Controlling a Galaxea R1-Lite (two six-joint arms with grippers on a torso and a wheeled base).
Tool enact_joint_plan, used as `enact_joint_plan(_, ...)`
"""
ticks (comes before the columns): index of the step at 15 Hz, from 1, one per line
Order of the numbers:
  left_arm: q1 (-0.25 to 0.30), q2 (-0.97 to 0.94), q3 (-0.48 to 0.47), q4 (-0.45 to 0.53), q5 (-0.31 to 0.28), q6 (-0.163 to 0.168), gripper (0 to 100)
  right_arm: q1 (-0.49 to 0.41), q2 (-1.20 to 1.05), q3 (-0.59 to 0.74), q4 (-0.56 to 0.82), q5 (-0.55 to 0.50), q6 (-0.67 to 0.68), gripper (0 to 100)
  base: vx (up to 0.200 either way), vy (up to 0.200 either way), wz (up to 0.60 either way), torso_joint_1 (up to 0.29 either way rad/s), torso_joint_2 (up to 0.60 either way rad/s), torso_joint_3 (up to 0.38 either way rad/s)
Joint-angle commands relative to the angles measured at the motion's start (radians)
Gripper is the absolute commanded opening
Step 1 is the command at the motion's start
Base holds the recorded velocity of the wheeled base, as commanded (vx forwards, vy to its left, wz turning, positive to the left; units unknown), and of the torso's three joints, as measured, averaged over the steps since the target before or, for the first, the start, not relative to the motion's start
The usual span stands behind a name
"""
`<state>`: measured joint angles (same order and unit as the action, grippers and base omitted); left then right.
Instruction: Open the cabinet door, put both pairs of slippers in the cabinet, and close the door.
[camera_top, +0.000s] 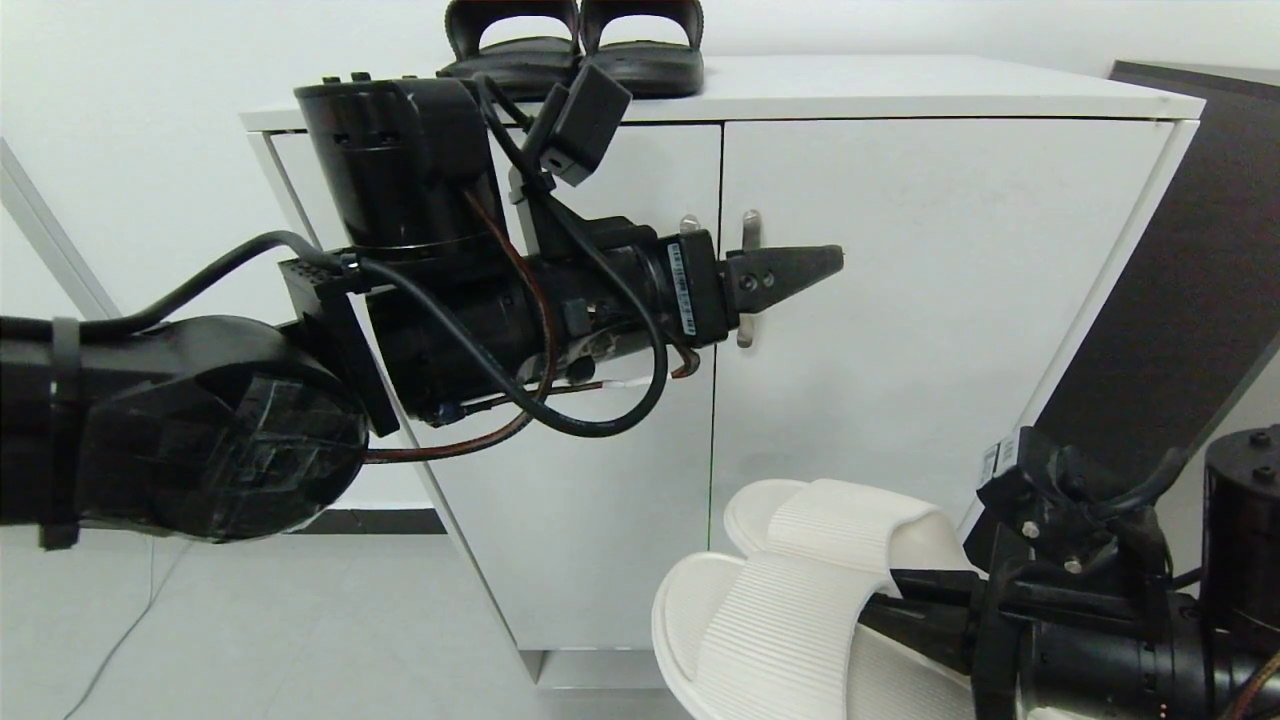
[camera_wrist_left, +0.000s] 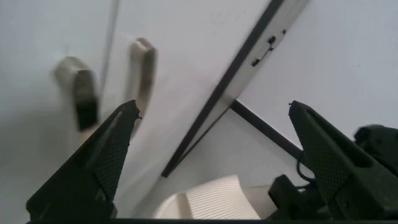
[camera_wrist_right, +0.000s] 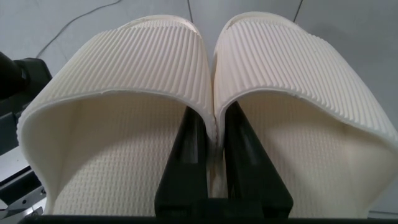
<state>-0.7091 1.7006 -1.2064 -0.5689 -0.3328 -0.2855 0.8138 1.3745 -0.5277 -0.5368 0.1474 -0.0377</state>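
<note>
The white cabinet (camera_top: 950, 330) has both doors shut, with two metal handles (camera_top: 750, 232) beside the centre seam. My left gripper (camera_top: 800, 272) hangs open right in front of the right door's handle (camera_wrist_left: 143, 68), not gripping it; its fingers (camera_wrist_left: 102, 165) spread wide in the left wrist view. A black pair of slippers (camera_top: 575, 45) rests on the cabinet top. Low at the front right, my right gripper (camera_wrist_right: 214, 165) is shut on the touching inner straps of the white pair of slippers (camera_top: 800, 590), holding them side by side (camera_wrist_right: 155, 68).
A dark panel (camera_top: 1190, 300) leans beside the cabinet's right side. Pale floor (camera_top: 250, 630) lies to the left of the cabinet, with a thin cable (camera_top: 110, 645) trailing across it. A white wall stands behind.
</note>
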Motion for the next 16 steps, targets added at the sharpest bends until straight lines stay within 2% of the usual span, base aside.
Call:
enact_joint_plan(1,0.004,0.001,0.001,0.001,0.034,0.012,100,0.001,-0.002,-0.002,0.000,0.000,-0.001,0,0.000,0.000,0.00,0.000,0.00,0.000)
enact_joint_plan(2,0.004,0.005,-0.001,0.000,0.055,0.025,100,0.001,-0.002,0.000,0.000,0.000,0.001,0,0.000,0.000,0.00,0.000,0.00,0.000)
enact_joint_plan(5,0.005,0.039,-0.019,0.001,0.061,0.028,100,0.001,-0.002,0.000,0.000,0.000,0.001,0,0.000,0.000,0.00,0.000,0.00,0.000)
enact_joint_plan(13,0.004,0.094,-0.071,0.004,0.060,0.017,100,0.001,-0.002,0.002,0.000,0.000,-0.001,0,0.000,0.000,0.00,0.000,0.00,0.000)
enact_joint_plan(14,0.004,0.093,-0.071,0.004,0.058,0.017,0,0.002,-0.003,0.002,0.001,0.000,-0.001,0,0.000,0.000,0.00,0.000,0.00,0.000)
enact_joint_plan(16,0.002,0.088,-0.062,0.001,0.058,0.016,0,0.002,-0.006,0.002,0.006,0.000,-0.001,0,0.000,0.000,0.00,0.000,0.00,0.000)
